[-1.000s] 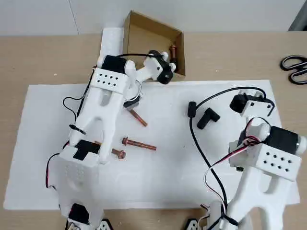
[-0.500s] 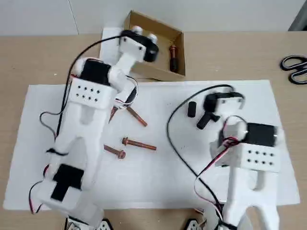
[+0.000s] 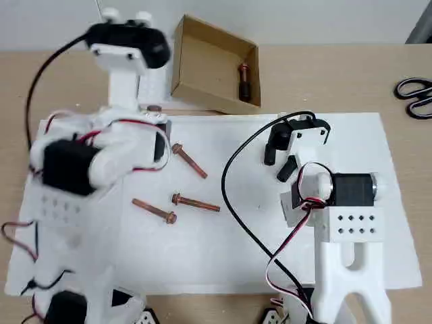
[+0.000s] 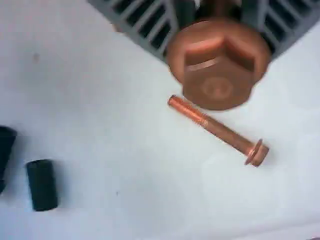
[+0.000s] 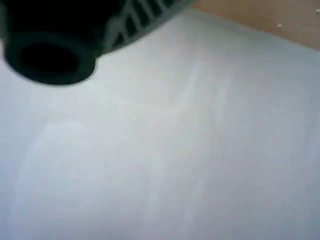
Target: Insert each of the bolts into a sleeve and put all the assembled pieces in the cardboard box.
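Left wrist view: my left gripper (image 4: 216, 12) is closed on a bolt (image 4: 217, 70), whose hex head faces the camera from between the ribbed pads (image 4: 142, 22). In the high view that head shows just outside the box (image 3: 177, 64), off its near left corner, above the sheet (image 3: 236, 250).

My right gripper (image 5: 75, 30) is clamped on a sleeve (image 5: 50, 59); its open bore points at the right wrist camera. This sleeve hangs over the sheet, nearer my bases than the box and off its right corner. A second sleeve (image 3: 289, 167) lies on the sheet just beside it, a little nearer the box. I cannot tell whether the two sleeves touch.

Inside the box, one assembled piece (image 3: 243, 81) lies against the right wall.

Three loose bolts lie on the sheet on the near side of the box, well apart from the sleeves. One (image 3: 189, 160) sits slanted and closest to the box. Another (image 3: 196, 202) lies farther out, almost level, with its head on the left. The third (image 3: 154, 210) is the farthest from the box, angled, its head toward the right.

The sheet covers most of the bench (image 3: 317, 81), and the box stands on bare wood just past the sheet's far edge. Scissors (image 3: 415, 94) rest on the bench far to the right of the box.
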Action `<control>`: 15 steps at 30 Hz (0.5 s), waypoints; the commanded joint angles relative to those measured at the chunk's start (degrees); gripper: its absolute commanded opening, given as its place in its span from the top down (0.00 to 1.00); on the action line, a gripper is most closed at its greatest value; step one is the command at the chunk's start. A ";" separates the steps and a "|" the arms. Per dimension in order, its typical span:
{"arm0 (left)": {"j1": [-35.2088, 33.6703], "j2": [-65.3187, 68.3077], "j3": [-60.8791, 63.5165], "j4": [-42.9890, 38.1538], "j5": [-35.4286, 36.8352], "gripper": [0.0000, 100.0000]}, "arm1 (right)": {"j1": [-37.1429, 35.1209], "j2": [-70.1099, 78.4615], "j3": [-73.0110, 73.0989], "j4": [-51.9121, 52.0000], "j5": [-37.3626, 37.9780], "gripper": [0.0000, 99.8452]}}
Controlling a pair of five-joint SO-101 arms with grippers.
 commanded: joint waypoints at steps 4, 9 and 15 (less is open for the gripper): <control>0.18 -10.37 5.23 0.18 6.42 0.99 | -1.10 -2.77 -7.21 0.84 -0.62 1.00; 0.09 -16.62 10.51 -0.26 9.58 0.99 | -6.99 -11.74 -7.56 0.66 -0.88 1.00; 0.09 -22.51 18.15 -1.85 15.30 0.99 | -11.91 -21.41 0.44 -3.03 -6.33 1.00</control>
